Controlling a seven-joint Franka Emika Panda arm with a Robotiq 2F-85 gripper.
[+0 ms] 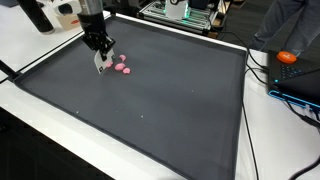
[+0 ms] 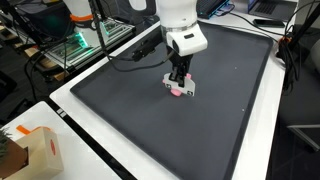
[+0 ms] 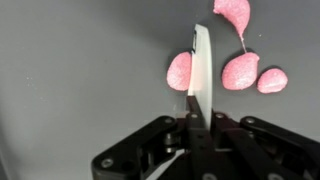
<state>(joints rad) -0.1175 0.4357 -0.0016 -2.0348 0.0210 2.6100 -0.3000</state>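
I have the gripper [image 3: 197, 122] low over the dark mat [image 1: 180, 110], its jaws clamped on a thin white strip [image 3: 200, 62] that sticks out edge-on ahead of them. Pink lumps [image 3: 240, 70] lie on the mat just past the jaws. One is tight against one face of the strip and three are beside the other face.

no readable text anywhere.
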